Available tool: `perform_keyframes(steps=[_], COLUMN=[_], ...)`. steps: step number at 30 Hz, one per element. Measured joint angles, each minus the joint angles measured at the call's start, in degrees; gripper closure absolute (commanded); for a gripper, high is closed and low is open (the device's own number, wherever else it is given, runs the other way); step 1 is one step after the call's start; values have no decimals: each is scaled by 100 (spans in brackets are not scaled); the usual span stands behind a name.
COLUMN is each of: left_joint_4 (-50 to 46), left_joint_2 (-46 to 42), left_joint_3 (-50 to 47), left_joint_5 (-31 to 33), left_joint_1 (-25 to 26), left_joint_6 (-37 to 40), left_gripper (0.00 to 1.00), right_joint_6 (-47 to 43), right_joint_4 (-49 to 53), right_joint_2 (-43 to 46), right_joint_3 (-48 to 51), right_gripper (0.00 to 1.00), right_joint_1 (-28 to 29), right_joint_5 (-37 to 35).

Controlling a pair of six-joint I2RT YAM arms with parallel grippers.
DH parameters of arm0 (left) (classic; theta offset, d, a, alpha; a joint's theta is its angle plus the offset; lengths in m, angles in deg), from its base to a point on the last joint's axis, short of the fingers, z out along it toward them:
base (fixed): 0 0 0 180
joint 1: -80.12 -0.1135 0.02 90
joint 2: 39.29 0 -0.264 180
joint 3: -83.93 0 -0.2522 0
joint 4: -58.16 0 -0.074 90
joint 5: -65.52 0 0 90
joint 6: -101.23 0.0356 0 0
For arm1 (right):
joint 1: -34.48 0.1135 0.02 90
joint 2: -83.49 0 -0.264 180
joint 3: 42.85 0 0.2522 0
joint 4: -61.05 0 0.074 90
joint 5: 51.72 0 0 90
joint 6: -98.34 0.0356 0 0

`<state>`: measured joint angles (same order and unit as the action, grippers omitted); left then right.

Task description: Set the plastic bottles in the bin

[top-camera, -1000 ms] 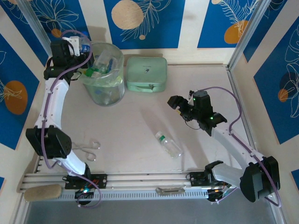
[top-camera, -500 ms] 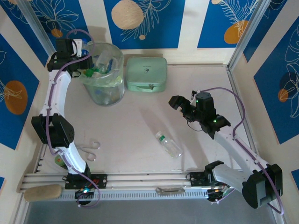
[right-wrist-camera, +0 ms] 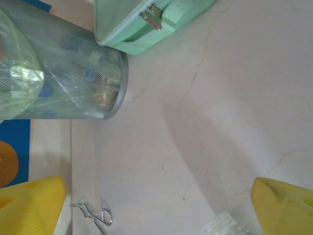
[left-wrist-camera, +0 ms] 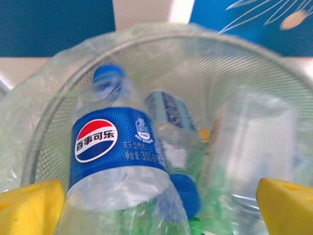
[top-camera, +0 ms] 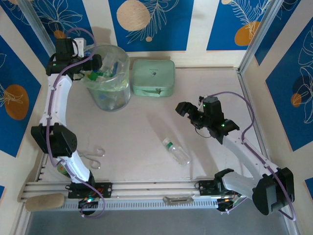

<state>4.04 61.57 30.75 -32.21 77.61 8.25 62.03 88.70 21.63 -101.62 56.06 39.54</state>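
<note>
My left gripper (top-camera: 93,62) hangs over the near-left rim of the bin (top-camera: 116,98), a round grey mesh basket lined with a clear bag. In the left wrist view its yellow fingertips (left-wrist-camera: 30,206) stand wide apart, open. A clear bottle with a blue label (left-wrist-camera: 115,147) lies loose between and beyond them, on several other bottles inside the bin (left-wrist-camera: 220,63). One clear bottle (top-camera: 176,151) lies on the table in the middle. My right gripper (top-camera: 185,108) hovers open up and to the right of it; that bottle's clear neck (right-wrist-camera: 225,227) shows at the lower edge of the right wrist view.
A flat mint-green case (top-camera: 153,77) lies right of the bin, close to it (right-wrist-camera: 146,19). A bent metal wire clip (top-camera: 93,156) lies near the left arm's base (right-wrist-camera: 95,215). A beige roll (top-camera: 45,201) rests on the front rail. Walls close in the table.
The left gripper has stayed over the bin's rim and opened fully. The right gripper opened wider and barely shifted.
</note>
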Motion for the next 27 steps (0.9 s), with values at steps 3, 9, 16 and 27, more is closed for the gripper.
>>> perform_keyframes(steps=[3, 9, 16, 27], left_joint_4=[94, 719, 1569, 2990], left_joint_2=[-448, -1657, -2559, -3530], left_joint_3=[-94, -1119, -2846, -5823], left_joint_5=[-317, -824, -1051, -1069], left_joint_1=[26, 236, 909, 2173], left_joint_6=[-223, -763, -1375, -2496], left_gripper=[0, 0, 0, 0], right_joint_6=[-116, -393, -901, -2039], right_joint_4=[122, 431, 990, 2522], right_joint_2=[-181, -505, -780, -1768], right_joint_3=[-105, -411, -807, -1462], right_gripper=[1, 1, 1, 1], right_joint_1=[105, 323, 588, 1587], right_joint_5=[4, 26, 68, -197])
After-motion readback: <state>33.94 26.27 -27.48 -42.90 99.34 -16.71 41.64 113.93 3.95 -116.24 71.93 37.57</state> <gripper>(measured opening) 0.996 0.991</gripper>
